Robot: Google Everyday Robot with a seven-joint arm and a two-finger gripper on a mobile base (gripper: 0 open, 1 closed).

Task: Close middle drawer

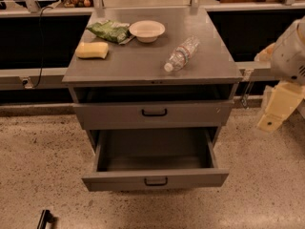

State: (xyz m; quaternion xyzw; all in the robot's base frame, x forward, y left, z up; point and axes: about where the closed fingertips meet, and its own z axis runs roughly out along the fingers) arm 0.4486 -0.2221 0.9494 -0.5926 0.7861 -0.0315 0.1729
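Note:
The middle drawer (155, 179) is a wide grey metal drawer pulled far out of the grey cabinet (143, 68). Its deep box is empty, and its low front panel has a small black bar handle (156, 181). Above it sits a taller grey drawer front (114, 114) with a larger black handle. My gripper (278, 108) hangs on the pale arm at the right edge. It is higher than the cabinet top, well to the right of the cabinet, and touches nothing.
On the cabinet top lie a clear plastic bottle (181, 54), a white bowl (147, 30), a yellow sponge (92, 50) and a green bag (109, 31). A dark counter with a grey rail (33, 75) runs behind. A black object (44, 218) lies on the speckled floor at front left.

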